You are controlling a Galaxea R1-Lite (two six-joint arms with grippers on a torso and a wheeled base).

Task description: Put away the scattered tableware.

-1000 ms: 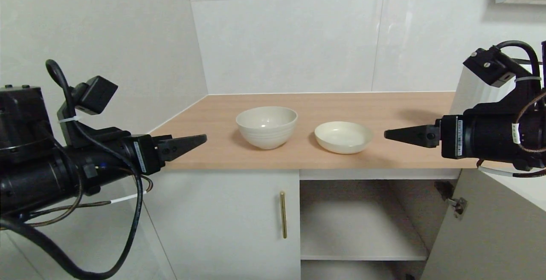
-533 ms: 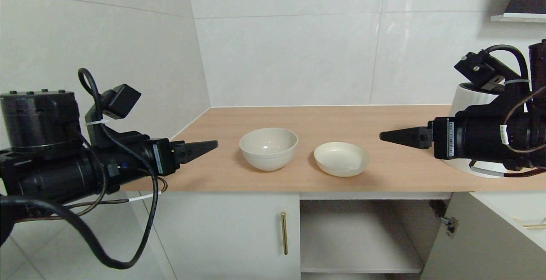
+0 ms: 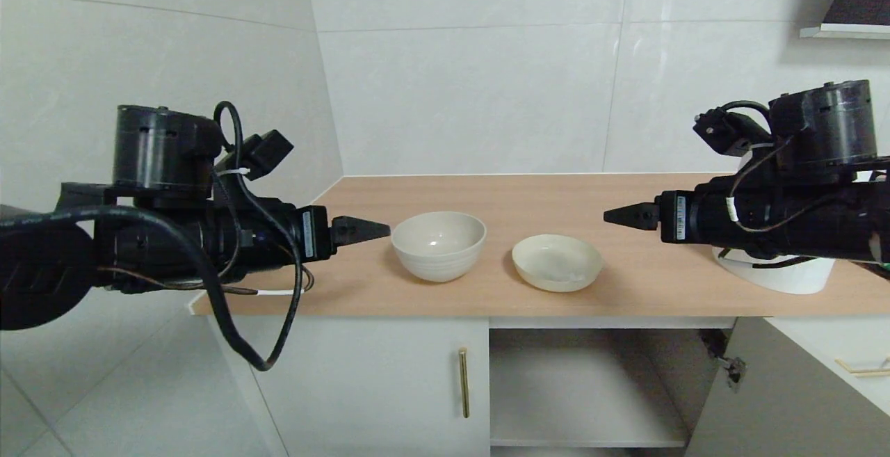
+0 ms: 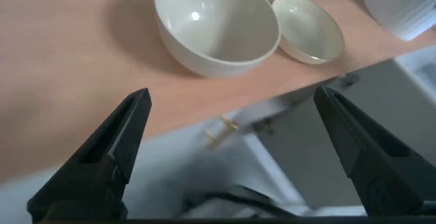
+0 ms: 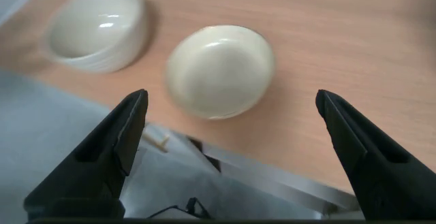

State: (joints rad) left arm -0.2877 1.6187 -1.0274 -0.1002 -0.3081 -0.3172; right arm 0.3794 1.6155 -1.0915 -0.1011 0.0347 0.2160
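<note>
Left tool (image 3: 384,229) advanced — spread, just beside deep bowl (image 3: 438,250); right tool (image 3: 608,215) spread too.

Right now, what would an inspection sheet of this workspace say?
Surface: wooden countertop, two bowls standing apart on it.
Job's things: deep bowl on the left; shallow bowl on the right; both upright, empty.
Clutter: white container behind right arm.
Grippers: left gripper open, beside deep bowl; right gripper open, right of shallow bowl; neither touching.
Cables: black cable loops under left arm.
Surroundings: tiled wall; cabinet below, right door open.
</note>
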